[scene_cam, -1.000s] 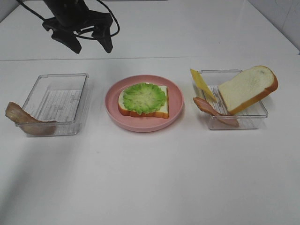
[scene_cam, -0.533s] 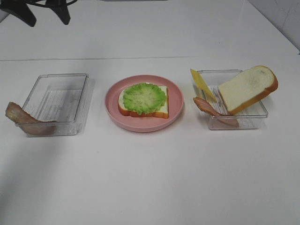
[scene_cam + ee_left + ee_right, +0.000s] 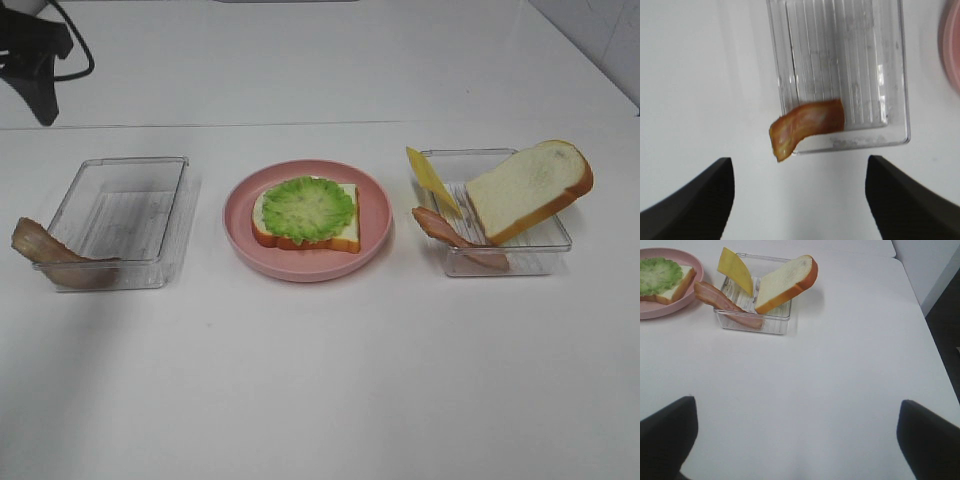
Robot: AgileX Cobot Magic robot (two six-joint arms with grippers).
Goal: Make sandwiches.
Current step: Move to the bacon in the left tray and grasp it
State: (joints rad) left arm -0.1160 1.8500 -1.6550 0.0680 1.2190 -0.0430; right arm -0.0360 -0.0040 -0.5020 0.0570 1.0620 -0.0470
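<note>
Since 1 s ago the L gripper [image 3: 800,170] has shifted from upper centre to the far-left rear of the ext. view; its fingers are spread wide w/ nothing between, and the R gripper [image 3: 796,405] is likewise wide and empty above the white table [image 3: 320,380]. Qty: 1 round pink plate [image 3: 375,215], 2 clear ribbed rect. trays, 2 bread slices, 1 lettuce leaf, 2 bacon strips, 1 cheese slice. The sandwich so far is the lower slice [image 3: 330,243], white w/ orange-brown crust, flat on the plate w/ the frilly green lettuce [image 3: 308,208] on top. The upper slice [image 3: 525,188] leans tilted in the right tray [image 3: 520,250] beside the yellow cheese [image 3: 432,180] and the right bacon strip [image 3: 455,238], which is draped over the tray wall; the left bacon strip [image 3: 50,255], wavy and reddish-brown, hangs over a corner of the left tray [image 3: 175,210].
</note>
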